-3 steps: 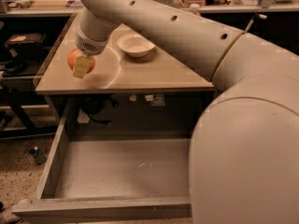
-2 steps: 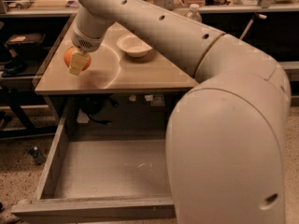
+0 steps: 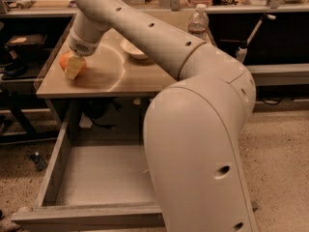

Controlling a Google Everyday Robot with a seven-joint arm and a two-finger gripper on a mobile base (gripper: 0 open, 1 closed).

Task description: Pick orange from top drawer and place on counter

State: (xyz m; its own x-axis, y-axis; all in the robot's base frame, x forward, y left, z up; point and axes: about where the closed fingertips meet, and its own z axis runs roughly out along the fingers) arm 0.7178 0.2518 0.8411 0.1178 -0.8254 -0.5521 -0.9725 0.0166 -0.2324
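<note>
At the front left corner of the tabletop [image 3: 145, 79], the gripper [image 3: 72, 68] pinches the orange [image 3: 63, 61], with one pale finger lying across the fruit's front and orange skin showing on either side of it. The fruit sits low over the tan surface, close to the left edge; whether it touches the tabletop cannot be told. A faint curved arc mark [image 3: 117, 76] runs across the surface just to the right of the orange. Further back, near the middle, a white bowl [image 3: 134, 50] rests on the tabletop, well apart from the orange. A clear water bottle [image 3: 198, 22] stands upright at the back right.

Below the tabletop's front edge, the top drawer [image 3: 87, 217] is pulled out wide, its flat grey floor showing between low side walls. The robot's thick cream arm [image 3: 193, 139] fills the right of the view, hiding the drawer's right part, and reaches up and left to the gripper. Speckled floor [image 3: 280, 149] lies to the right
</note>
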